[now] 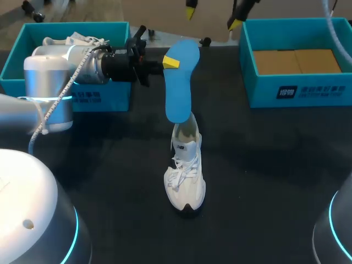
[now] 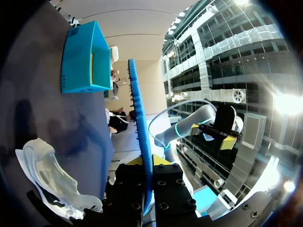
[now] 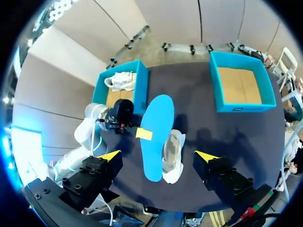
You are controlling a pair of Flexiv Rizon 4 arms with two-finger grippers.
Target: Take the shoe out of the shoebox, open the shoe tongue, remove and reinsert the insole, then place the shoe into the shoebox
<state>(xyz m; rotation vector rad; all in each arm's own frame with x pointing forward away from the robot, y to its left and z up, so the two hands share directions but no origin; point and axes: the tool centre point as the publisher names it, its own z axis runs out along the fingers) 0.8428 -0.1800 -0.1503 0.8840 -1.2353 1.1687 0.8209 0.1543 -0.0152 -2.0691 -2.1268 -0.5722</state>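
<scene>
My left gripper (image 1: 170,62) is shut on the edge of a blue insole (image 1: 180,82), which is held roughly level over the table. The insole is well above a white laced shoe (image 1: 185,176) standing on the black table. In the left wrist view the insole (image 2: 141,132) runs edge-on out from between the fingers, with the shoe (image 2: 52,179) beside it. My right gripper (image 1: 213,16) hangs high above, open and holding nothing. The right wrist view looks down on the insole (image 3: 156,137), the shoe (image 3: 174,158) and the left gripper (image 3: 143,134).
A teal shoebox (image 1: 16,60) at the back left holds another white shoe (image 1: 74,39). A second teal shoebox (image 1: 247,60) at the back right shows only its cardboard floor. Both boxes, left (image 3: 141,87) and right (image 3: 215,85), appear in the right wrist view.
</scene>
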